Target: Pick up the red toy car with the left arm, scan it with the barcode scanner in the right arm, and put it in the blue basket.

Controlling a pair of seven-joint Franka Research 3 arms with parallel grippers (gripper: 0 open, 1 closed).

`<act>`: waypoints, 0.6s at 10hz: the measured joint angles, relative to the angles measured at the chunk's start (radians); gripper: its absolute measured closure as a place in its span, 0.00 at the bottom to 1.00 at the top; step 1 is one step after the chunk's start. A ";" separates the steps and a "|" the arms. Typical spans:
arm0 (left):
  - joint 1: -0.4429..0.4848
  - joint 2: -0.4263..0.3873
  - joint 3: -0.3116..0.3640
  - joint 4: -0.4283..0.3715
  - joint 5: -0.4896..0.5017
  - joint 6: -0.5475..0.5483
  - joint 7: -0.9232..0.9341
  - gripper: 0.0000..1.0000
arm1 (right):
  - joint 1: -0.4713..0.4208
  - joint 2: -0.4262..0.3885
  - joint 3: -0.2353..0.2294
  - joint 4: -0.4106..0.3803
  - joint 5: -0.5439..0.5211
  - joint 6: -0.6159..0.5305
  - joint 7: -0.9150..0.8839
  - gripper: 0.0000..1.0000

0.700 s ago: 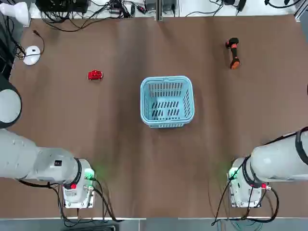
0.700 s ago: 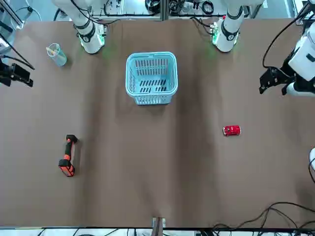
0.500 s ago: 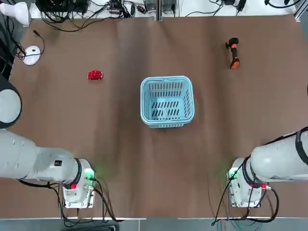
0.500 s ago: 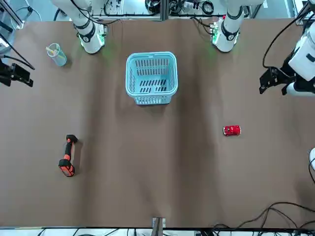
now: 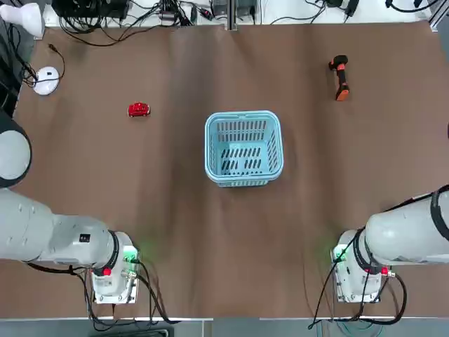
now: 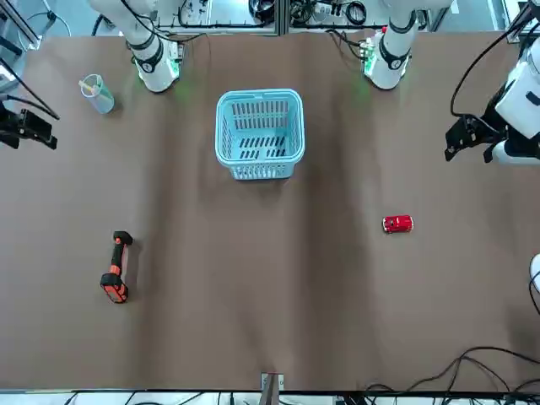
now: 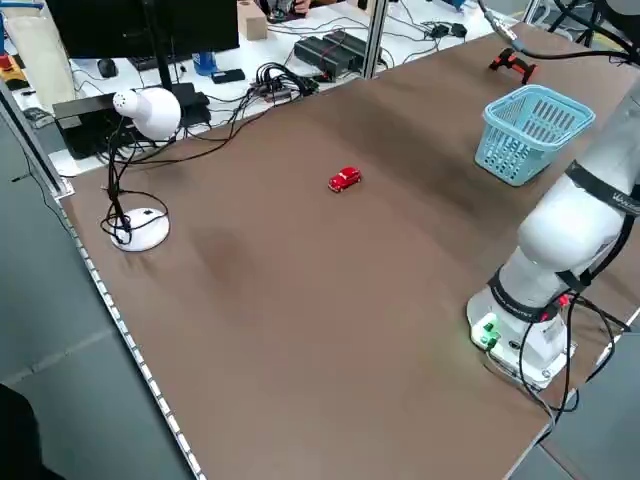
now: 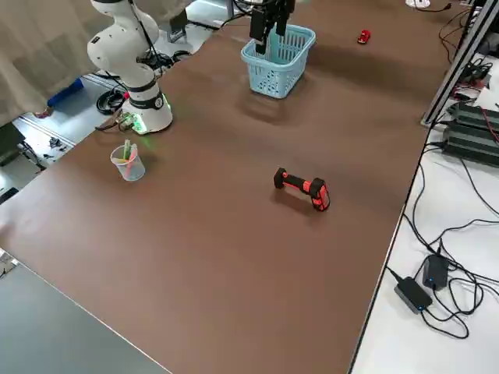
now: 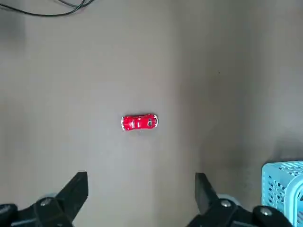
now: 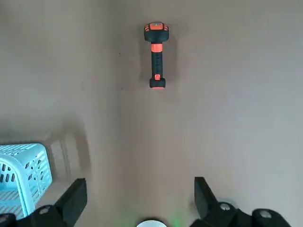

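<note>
The red toy car (image 5: 139, 109) stands on the brown table to the left of the blue basket (image 5: 243, 148). In the left wrist view the car (image 9: 139, 122) lies beyond my left gripper (image 9: 141, 189), which is open, empty and well above the table. The barcode scanner (image 5: 340, 77) lies at the far right of the table. The right wrist view shows the scanner (image 10: 156, 54) far ahead of my open, empty right gripper (image 10: 140, 194). From the front, the left gripper (image 6: 468, 148) hovers at the table's side and the right gripper (image 6: 34, 131) at the opposite side.
A clear cup (image 6: 97, 93) holding small items stands near the right arm's base (image 6: 156, 72). A white lamp (image 7: 140, 110) sits at the far left corner. Cables run along the table's far edge (image 5: 140, 24).
</note>
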 joint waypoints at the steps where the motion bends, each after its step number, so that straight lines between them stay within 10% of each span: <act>1: 0.000 0.000 0.000 -0.006 0.000 -0.004 -0.052 0.00 | 0.000 0.004 0.000 -0.002 0.000 0.000 0.000 0.00; 6: 0.002 -0.023 0.055 -0.148 0.000 0.037 -0.250 0.00 | -0.001 0.158 -0.001 -0.025 0.000 0.128 0.000 0.00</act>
